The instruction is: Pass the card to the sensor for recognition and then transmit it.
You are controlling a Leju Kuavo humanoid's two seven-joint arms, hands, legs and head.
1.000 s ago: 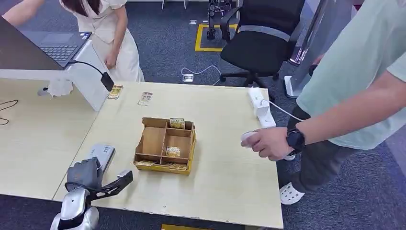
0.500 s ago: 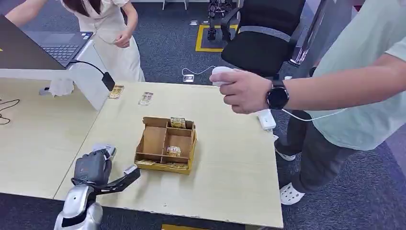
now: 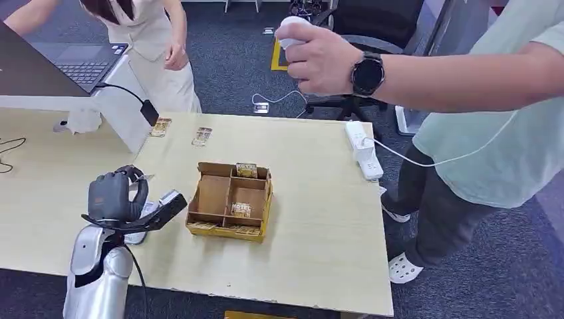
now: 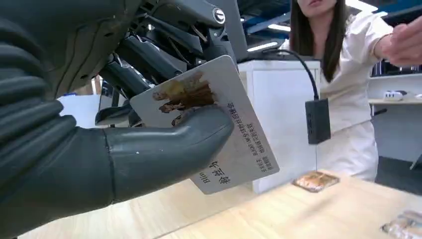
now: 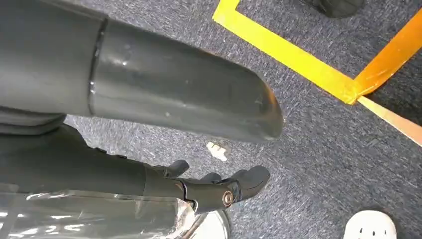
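The card (image 4: 214, 124) is now lifted off the sensor (image 3: 141, 216), pinched in the left hand (image 3: 113, 198). Recognition seems done, so handover is judged next. The right hand (image 5: 219, 186) is hung empty, fingers loosely apart.

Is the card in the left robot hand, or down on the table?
In hand: the left robot hand pinches the card between thumb and fingers, above the table.

Even, bright indoor light is falling on the table (image 3: 319, 199) from overhead, leaving only soft, short shadows under the box (image 3: 229, 199). In the left wrist view, ceiling strips are glaring behind the person (image 4: 343, 74), the card (image 4: 219, 124) is showing sharp, and the far tabletop is blurring. In the right wrist view, the thumb (image 5: 174, 84) is catching dull highlights over a fairly sharp carpet (image 5: 323, 124).
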